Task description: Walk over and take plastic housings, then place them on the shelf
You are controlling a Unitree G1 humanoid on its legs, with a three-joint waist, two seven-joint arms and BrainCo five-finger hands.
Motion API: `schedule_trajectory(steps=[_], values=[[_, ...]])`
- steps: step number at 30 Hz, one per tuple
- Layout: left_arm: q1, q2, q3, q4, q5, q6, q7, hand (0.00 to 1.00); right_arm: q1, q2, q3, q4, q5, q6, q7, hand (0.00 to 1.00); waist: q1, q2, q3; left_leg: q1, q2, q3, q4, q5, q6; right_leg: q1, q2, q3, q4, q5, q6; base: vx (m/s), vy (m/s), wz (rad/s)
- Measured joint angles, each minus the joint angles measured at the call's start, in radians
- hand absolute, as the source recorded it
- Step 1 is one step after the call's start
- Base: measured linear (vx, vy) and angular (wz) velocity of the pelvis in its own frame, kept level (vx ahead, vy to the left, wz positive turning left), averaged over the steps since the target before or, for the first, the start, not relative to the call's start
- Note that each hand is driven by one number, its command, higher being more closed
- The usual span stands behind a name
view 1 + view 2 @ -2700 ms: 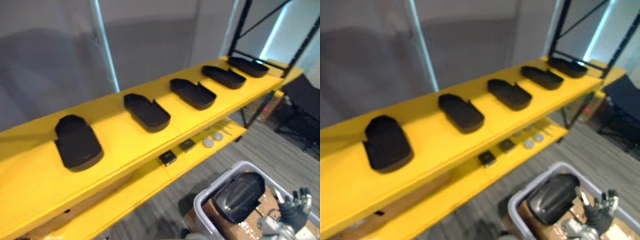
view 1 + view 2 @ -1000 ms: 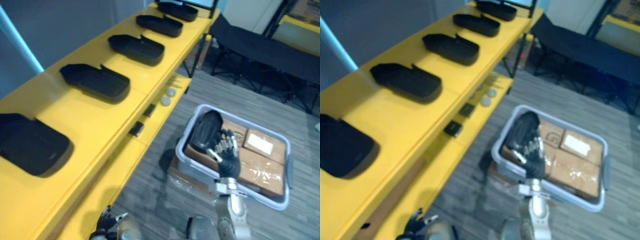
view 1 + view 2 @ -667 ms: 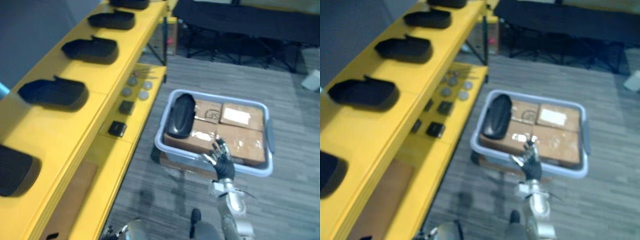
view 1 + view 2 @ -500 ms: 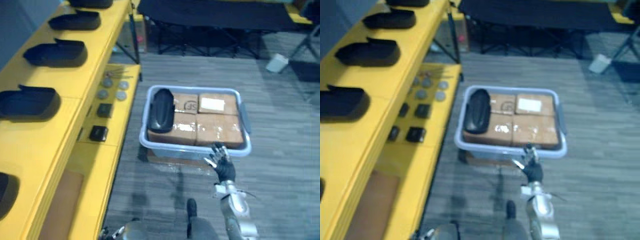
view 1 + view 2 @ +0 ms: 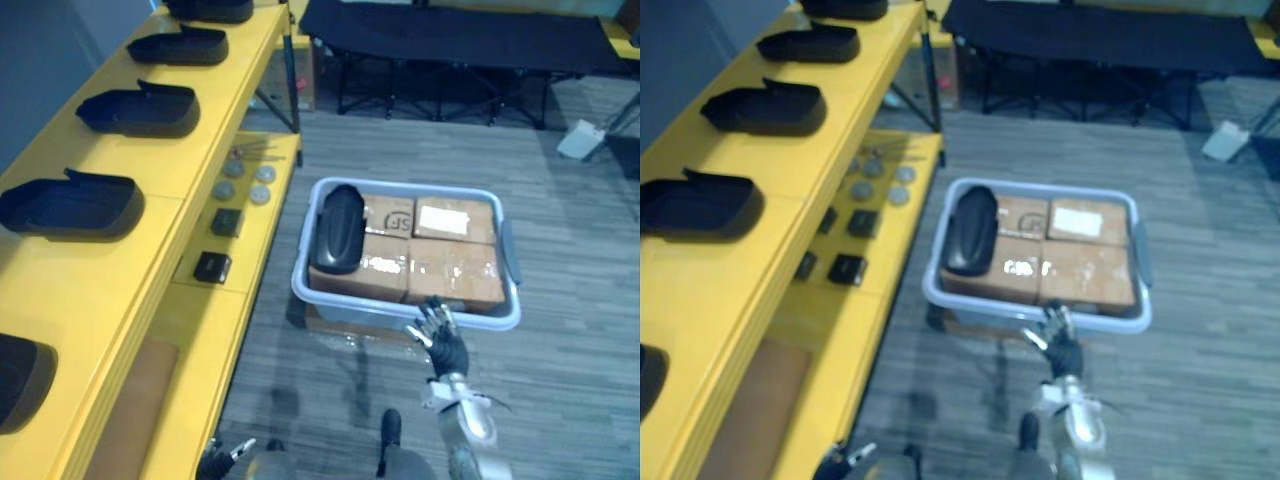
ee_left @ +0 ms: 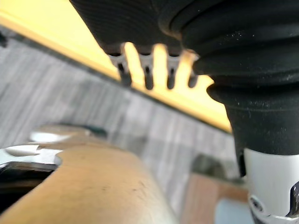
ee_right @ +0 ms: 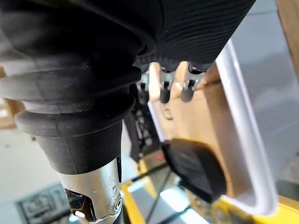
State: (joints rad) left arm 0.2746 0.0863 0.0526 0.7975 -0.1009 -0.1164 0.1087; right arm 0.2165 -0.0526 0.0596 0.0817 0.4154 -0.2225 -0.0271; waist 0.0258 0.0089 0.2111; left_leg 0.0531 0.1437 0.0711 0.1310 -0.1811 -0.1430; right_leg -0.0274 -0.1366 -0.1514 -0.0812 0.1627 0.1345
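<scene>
**Pick-up not yet made**

A yellow shelf [image 5: 110, 280] lined with black housings [image 5: 70, 203] is seen at left. Beside it, one black plastic housing [image 5: 338, 228] is laid atop cardboard boxes [image 5: 450, 270] in a grey bin [image 5: 360, 308]. The right hand [image 5: 443, 340] is held spread and empty near the rim; the left hand [image 5: 215, 462] hangs relaxed and empty. A reach over the rim and a grasp seem called for next.

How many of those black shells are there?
6 housings. Five lie in a row along the shelf: farthest, next, middle, fourth, nearest, cut by the edge. One lies in the bin on boxes. More may be out of view.
</scene>
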Motion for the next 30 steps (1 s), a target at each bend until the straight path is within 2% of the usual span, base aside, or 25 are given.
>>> schedule_trajectory(steps=[2,3,5,7,8,9,10,12,14,18,20,26,28,30], values=[[-0.002,0.021,-0.026,0.000,0.003,0.003,0.000,0.00,-0.006,0.006,0.005,0.006,-0.009,0.000,-0.017,0.00,0.000,-0.014,-0.008,0.002,0.003,0.015,0.004,0.000,0.000,-0.006,0.001,0.004,0.004,-0.004,-0.005,-0.07,0.007,-0.19],[-0.004,0.027,-0.031,-0.001,0.011,0.009,0.000,0.00,-0.010,0.007,0.006,0.016,-0.009,0.000,-0.026,0.00,0.001,-0.018,-0.007,0.002,0.007,0.030,0.020,-0.005,0.000,-0.034,0.002,0.021,0.056,-0.022,-0.012,-0.08,0.015,-0.35],[-0.008,0.028,-0.032,-0.002,0.033,0.020,0.003,0.00,-0.024,0.006,0.003,0.016,-0.008,-0.004,-0.044,0.00,-0.001,-0.018,-0.004,0.000,0.008,0.050,0.054,-0.019,0.002,-0.095,0.000,0.047,0.173,-0.059,-0.017,-0.12,0.031,-0.49],[-0.008,0.030,-0.034,-0.005,0.040,0.031,0.014,0.00,-0.028,0.006,0.009,0.015,-0.005,-0.012,-0.058,0.00,0.000,-0.020,0.003,0.013,0.019,0.085,0.096,-0.044,0.009,-0.106,-0.011,0.040,0.187,-0.069,-0.022,-0.15,0.035,-0.61],[-0.008,0.030,-0.035,-0.005,0.034,0.031,0.026,0.00,-0.033,0.006,0.015,0.013,-0.004,-0.012,-0.058,0.00,0.002,-0.008,0.015,0.013,0.025,0.105,0.118,-0.061,0.011,-0.121,-0.024,0.016,0.208,-0.081,-0.028,-0.14,0.024,-0.46],[-0.008,0.032,-0.036,-0.007,0.028,0.031,0.029,0.00,-0.034,0.007,0.016,0.012,-0.006,-0.012,-0.057,0.00,0.000,-0.010,0.017,0.012,0.026,0.110,0.127,-0.071,0.013,-0.128,-0.028,0.013,0.219,-0.081,-0.030,-0.20,0.030,-0.41],[-0.011,0.038,-0.036,-0.009,0.001,0.030,0.029,0.00,-0.029,0.006,0.018,0.010,-0.013,-0.012,-0.050,0.00,-0.012,-0.016,0.018,-0.002,0.029,0.107,0.128,-0.076,0.005,-0.127,-0.020,0.018,0.208,-0.074,-0.029,-0.15,-0.043,-0.05],[-0.039,0.053,-0.036,-0.016,-0.044,0.027,0.026,0.00,-0.017,0.000,0.006,-0.016,-0.029,-0.011,-0.033,0.00,-0.024,-0.024,0.022,-0.029,0.038,0.087,0.112,-0.071,0.002,-0.125,-0.004,0.012,0.160,-0.068,-0.026,-0.10,-0.099,0.17],[-0.079,0.049,-0.036,-0.026,-0.060,0.029,0.028,0.00,0.009,0.000,-0.009,-0.044,-0.045,-0.007,-0.009,0.00,-0.043,-0.021,0.030,-0.055,0.048,0.041,0.061,-0.031,-0.018,-0.109,0.017,-0.018,0.097,-0.038,-0.031,0.00,-0.113,0.49],[-0.110,-0.009,-0.048,-0.055,-0.045,0.014,0.003,0.00,0.025,-0.008,-0.014,-0.045,-0.035,-0.007,0.004,0.00,-0.044,-0.008,0.028,-0.048,0.068,0.016,-0.036,0.049,-0.040,-0.095,0.041,-0.075,0.068,-0.027,-0.043,0.06,-0.084,0.43],[-0.108,-0.024,-0.105,-0.074,-0.007,0.016,-0.004,0.00,0.014,-0.010,-0.020,-0.045,-0.019,-0.010,0.002,0.00,-0.042,-0.005,0.031,-0.017,0.073,0.020,-0.078,0.073,-0.048,-0.083,0.046,-0.080,0.073,-0.028,-0.050,0.10,-0.012,0.10],[-0.115,-0.012,-0.145,-0.079,0.040,0.039,-0.001,0.00,0.018,-0.007,-0.017,-0.045,-0.018,-0.039,0.005,0.00,-0.048,-0.002,0.030,0.029,0.052,0.031,-0.086,0.061,-0.036,-0.067,0.025,-0.072,0.126,-0.063,-0.037,0.10,0.061,0.03],[-0.107,-0.012,-0.143,-0.078,0.013,0.056,0.030,0.00,0.018,-0.007,-0.012,-0.045,-0.017,-0.035,0.011,0.00,-0.051,0.006,0.025,0.035,0.055,0.034,-0.061,0.042,-0.028,-0.067,0.018,-0.070,0.166,-0.096,-0.033,0.07,0.054,0.01],[-0.086,-0.016,-0.122,-0.076,-0.048,0.054,0.073,0.00,0.018,-0.007,-0.009,-0.044,0.003,-0.025,0.030,0.00,-0.048,0.014,0.020,0.008,0.066,0.033,0.031,0.012,-0.012,-0.065,0.018,-0.073,0.200,-0.138,-0.035,0.06,0.008,0.11]])
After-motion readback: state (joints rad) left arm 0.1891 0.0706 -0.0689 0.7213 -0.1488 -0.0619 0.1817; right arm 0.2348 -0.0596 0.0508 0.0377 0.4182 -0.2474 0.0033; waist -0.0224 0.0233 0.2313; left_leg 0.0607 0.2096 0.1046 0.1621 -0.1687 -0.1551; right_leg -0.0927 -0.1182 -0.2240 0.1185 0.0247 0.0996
